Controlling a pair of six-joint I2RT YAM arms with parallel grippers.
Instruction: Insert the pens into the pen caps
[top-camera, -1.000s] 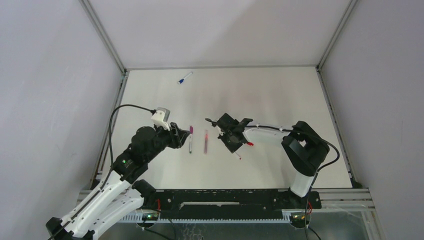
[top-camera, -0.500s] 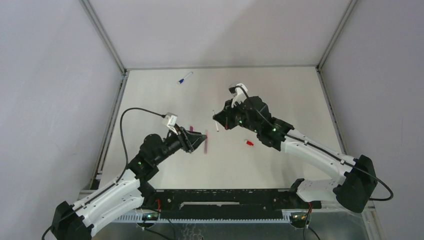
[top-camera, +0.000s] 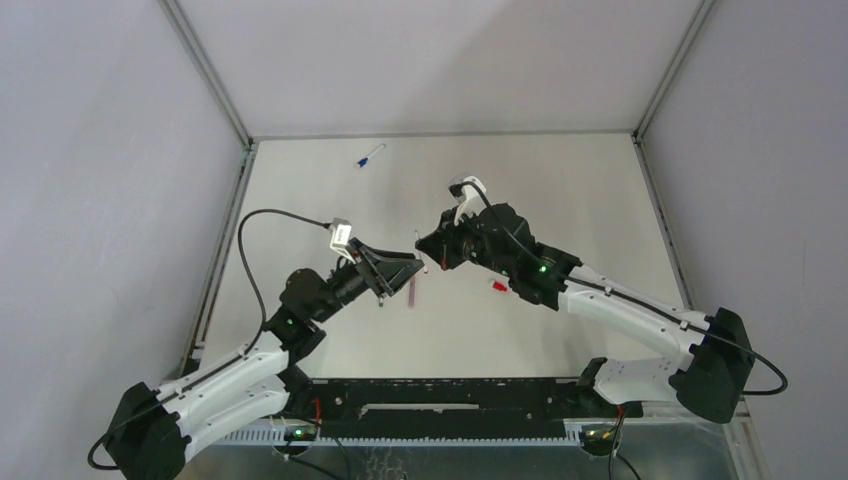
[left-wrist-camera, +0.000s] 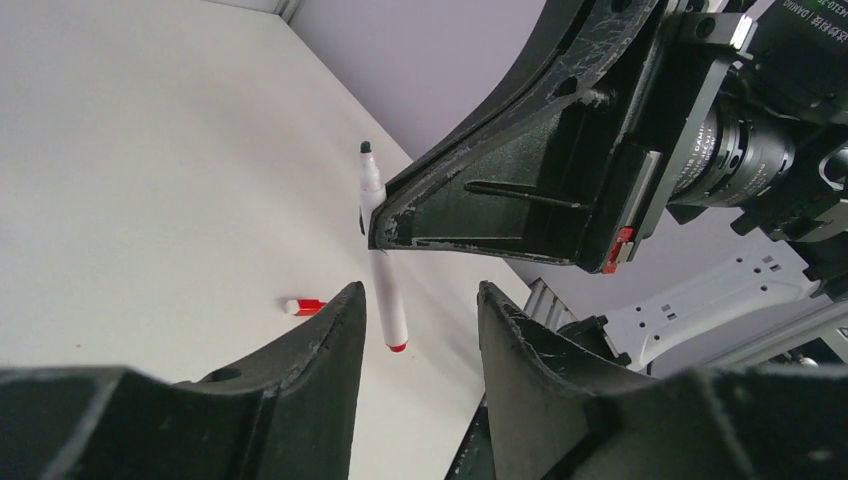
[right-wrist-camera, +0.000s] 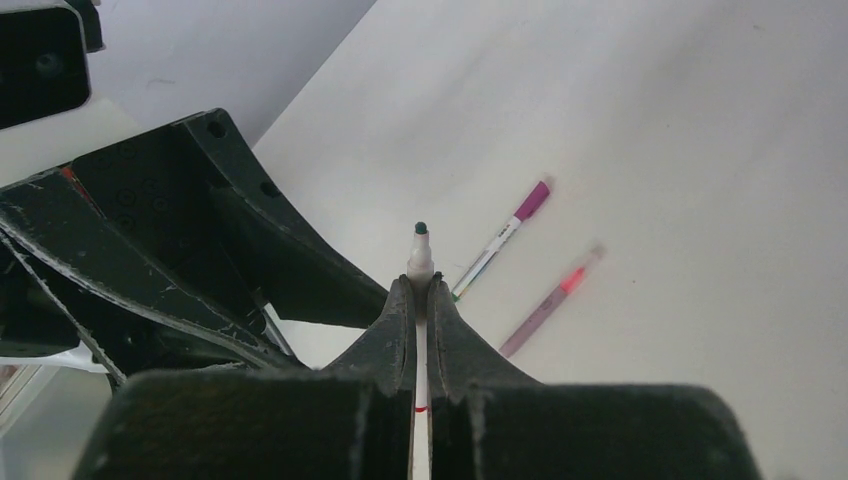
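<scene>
Seen from the top camera, both arms reach in over the middle of the table (top-camera: 590, 200). The left gripper (top-camera: 405, 268) points toward 3 o'clock and the right gripper (top-camera: 428, 247) toward 9 o'clock, their tips close together. The right gripper pinches a white pen (top-camera: 417, 238), whose end sticks out toward 11 o'clock. A pinkish pen (top-camera: 412, 290) lies on the table at 6 o'clock of the left gripper's tip. A red cap (top-camera: 497, 286) lies at 4 o'clock of the right gripper, just beside that arm. A blue-capped pen (top-camera: 370, 155) lies well apart, near the far edge at 11 o'clock.

From the left wrist, the left gripper's fingers (left-wrist-camera: 320, 350) stand spread with nothing between them. Beyond the gap, the right gripper clamps the white pen, its dark tip at 12 o'clock and its red end at 6 o'clock. The red cap lies on the table at 9 o'clock of the pen's lower end.

From the right wrist, the right gripper's fingers (right-wrist-camera: 395, 320) are pressed together on the white pen, its dark tip poking out at 12 o'clock. The left gripper fills the 9 o'clock side. A purple-capped pen (right-wrist-camera: 505, 235) and the pinkish pen lie side by side at 3 o'clock of the tip, both slanting toward 1 o'clock.
</scene>
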